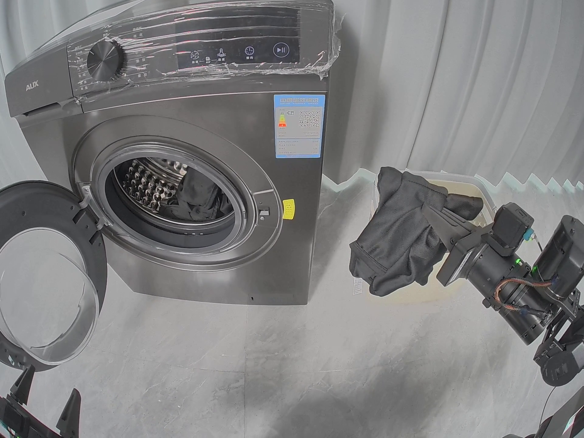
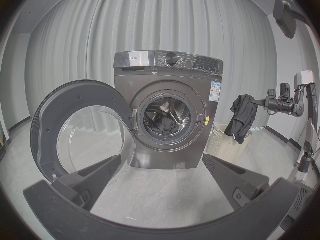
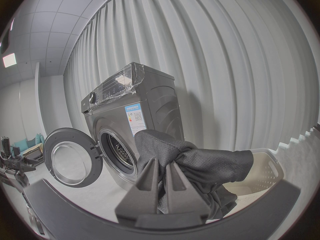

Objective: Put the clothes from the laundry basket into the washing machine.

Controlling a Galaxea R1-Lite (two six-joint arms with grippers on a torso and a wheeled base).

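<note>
The right claw (image 1: pixel 435 219) was pressed together on a bunched fold of a black garment (image 1: pixel 395 238). It held the garment in the air to the right of the washing machine (image 1: pixel 201 129), above the laundry basket (image 1: pixel 471 182) that stood on the floor at the machine's right side. Most of the cloth hung loose below the pinch, on the side toward the machine.

The garment looked light, soft and limp, a thin mesh-like knit that would sag and swing rather than keep any shape. A hold on a gathered bunch near its middle seemed best, so that less cloth would trail and catch on the rim of the machine's opening.

The machine's door (image 1: pixel 48 275) stood swung wide to its left, and another dark piece (image 1: pixel 198 199) lay inside its drum. The left claw (image 1: pixel 50 384) was spread and held nothing, low in front of the machine, below the open door.
</note>
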